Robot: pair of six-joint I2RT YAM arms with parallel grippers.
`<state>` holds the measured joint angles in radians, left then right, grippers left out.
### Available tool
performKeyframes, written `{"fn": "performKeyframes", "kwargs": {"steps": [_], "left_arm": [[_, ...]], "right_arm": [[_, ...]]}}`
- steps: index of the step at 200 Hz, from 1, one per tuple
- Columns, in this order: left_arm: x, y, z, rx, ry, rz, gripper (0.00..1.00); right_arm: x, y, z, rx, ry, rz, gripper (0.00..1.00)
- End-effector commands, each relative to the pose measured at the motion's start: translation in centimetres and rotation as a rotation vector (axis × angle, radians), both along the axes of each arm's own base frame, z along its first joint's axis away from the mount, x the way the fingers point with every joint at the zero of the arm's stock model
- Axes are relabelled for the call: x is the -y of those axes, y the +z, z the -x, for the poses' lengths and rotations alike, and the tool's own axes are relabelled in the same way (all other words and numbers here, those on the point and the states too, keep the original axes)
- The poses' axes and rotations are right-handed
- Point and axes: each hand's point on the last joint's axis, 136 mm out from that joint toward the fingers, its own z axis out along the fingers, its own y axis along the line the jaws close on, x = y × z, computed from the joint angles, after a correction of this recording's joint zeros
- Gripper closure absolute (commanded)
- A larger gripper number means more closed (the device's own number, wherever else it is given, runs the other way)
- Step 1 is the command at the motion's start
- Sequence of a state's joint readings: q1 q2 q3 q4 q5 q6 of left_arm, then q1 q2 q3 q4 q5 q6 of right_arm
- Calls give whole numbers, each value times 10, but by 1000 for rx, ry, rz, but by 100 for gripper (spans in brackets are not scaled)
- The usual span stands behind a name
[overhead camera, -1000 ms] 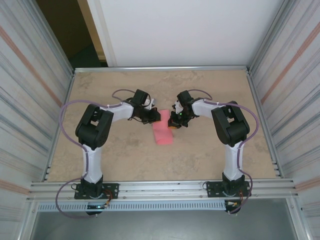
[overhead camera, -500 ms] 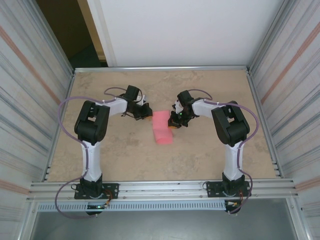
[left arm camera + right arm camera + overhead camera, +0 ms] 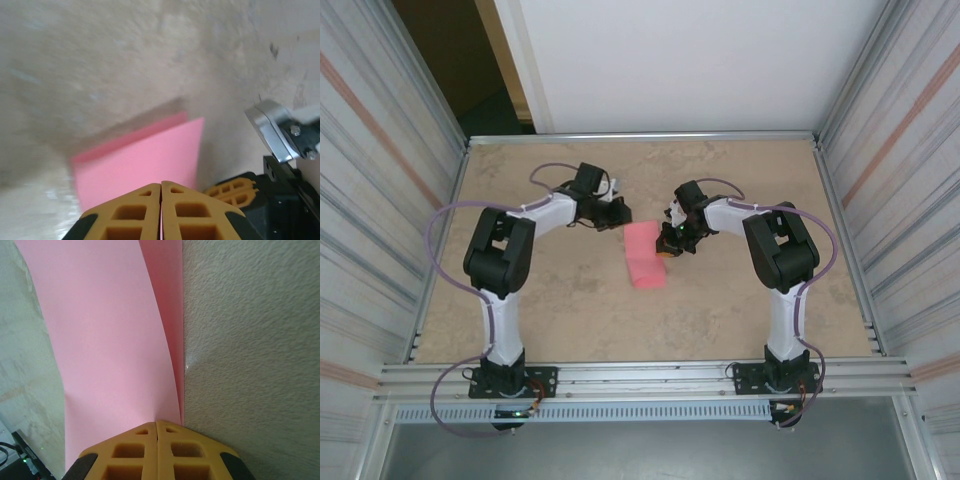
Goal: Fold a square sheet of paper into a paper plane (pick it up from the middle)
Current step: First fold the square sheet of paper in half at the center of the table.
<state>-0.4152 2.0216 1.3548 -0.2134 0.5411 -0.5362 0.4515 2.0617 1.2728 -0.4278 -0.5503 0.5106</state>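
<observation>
Now your left gripper [image 3: 616, 214], jaws together, has come off the square sheet of paper [image 3: 644, 258] — right gripper [image 3: 667, 246], closed, pins it — crease likely set.

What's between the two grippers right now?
In the top view, the far end of the folded pink paper lies between the left gripper and the right gripper.

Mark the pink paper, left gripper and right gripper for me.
pink paper [image 3: 645, 262]: top external view, middle of its top face.
left gripper [image 3: 161, 186]: left wrist view, seam between its shut fingertips.
right gripper [image 3: 156, 423]: right wrist view, seam between its shut fingertips.
</observation>
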Motion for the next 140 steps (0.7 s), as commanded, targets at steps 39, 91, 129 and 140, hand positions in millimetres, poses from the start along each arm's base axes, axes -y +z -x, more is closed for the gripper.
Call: {"fn": "performKeyframes", "kwargs": {"steps": [39, 91, 129, 140], "left_arm": [[-10, -44, -16, -72, 40, -82, 91], [-53, -74, -38, -178, 145, -60, 91], [-63, -34, -48, -118, 145, -62, 91], [-57, -13, -45, -86, 133, -46, 90]], "right_arm": [[101, -100, 57, -198, -29, 490, 94], [104, -102, 56, -184, -31, 503, 94], [102, -100, 55, -178, -47, 494, 94], [101, -99, 53, -173, -49, 489, 93]]}}
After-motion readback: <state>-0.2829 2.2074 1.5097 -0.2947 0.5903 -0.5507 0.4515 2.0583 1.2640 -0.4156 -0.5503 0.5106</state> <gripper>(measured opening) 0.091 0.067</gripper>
